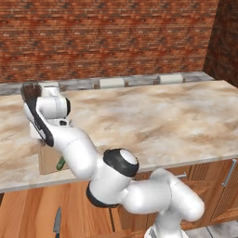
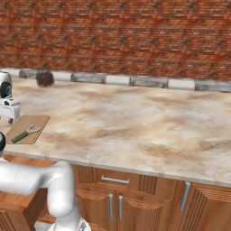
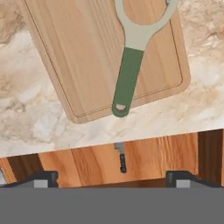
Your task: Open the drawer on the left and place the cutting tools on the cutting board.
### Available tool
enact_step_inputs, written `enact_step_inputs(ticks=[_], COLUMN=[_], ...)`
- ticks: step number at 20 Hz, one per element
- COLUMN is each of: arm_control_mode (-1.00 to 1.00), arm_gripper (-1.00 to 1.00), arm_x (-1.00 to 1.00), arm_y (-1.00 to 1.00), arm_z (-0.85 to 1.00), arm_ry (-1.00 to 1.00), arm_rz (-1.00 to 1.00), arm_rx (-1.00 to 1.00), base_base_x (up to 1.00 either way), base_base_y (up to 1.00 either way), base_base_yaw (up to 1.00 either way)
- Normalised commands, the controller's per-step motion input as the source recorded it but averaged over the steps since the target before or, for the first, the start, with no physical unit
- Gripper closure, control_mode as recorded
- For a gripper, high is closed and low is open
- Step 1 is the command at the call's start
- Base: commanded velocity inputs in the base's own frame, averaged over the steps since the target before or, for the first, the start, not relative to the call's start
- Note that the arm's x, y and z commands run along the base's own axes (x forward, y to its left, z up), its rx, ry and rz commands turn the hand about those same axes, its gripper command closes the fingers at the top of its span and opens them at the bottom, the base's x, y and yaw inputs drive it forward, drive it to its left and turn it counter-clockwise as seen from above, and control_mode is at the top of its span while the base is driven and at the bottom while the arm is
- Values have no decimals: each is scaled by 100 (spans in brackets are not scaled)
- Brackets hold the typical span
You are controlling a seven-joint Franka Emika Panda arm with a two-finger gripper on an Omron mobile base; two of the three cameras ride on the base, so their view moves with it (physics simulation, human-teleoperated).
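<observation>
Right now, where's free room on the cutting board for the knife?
Free: the cutting board strip left of the green-handled tool, to the rim. Crowded: the tool's side, handle overhanging the near edge. The knife lies in the drawer; the gripper hangs open.

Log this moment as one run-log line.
end effector: open, above board | green-handled tool: on cutting board | knife: in open drawer

No readable text, labels, brands, numbers or signs on anything in view.
</observation>
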Motion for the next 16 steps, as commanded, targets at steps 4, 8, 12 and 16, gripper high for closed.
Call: enact_step_inputs(ticks=[4, 8, 12, 16], arm_control_mode=[-100, -100, -100, -100], arm_gripper=[-100, -100, -100, -100], arm_x=[-83, -100, -79, -72], arm_y=[-9, -1, 8, 4], arm_z=[-65, -70, -46, -31], arm_ry=[-3, -3, 7, 10], arm_rz=[2, 1, 2, 7], arm_rx=[8, 19, 3, -2], base_base_x=[0, 0, 0, 0], base_base_y=[0, 0, 0, 0], base_base_yaw=[0, 0, 0, 0])
